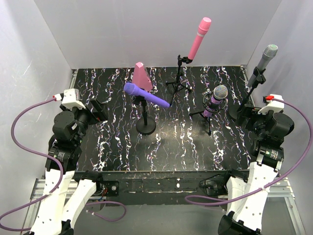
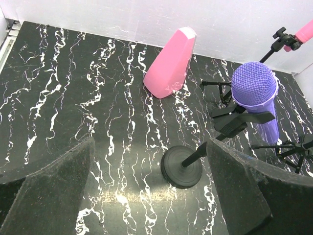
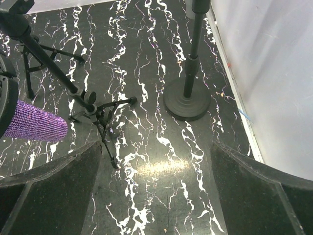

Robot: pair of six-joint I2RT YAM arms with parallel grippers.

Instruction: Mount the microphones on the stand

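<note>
Violet microphone (image 2: 253, 88) on stand (image 2: 182, 169) ahead of spread left gripper (image 2: 149, 166); right gripper (image 3: 156, 161) spread.

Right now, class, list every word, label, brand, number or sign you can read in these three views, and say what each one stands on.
No text can be read in any view.
The violet microphone, pink microphone, silver-grey microphone, glittery purple microphone and pink block show no print.
A red patch at the far right is too small to read.
</note>
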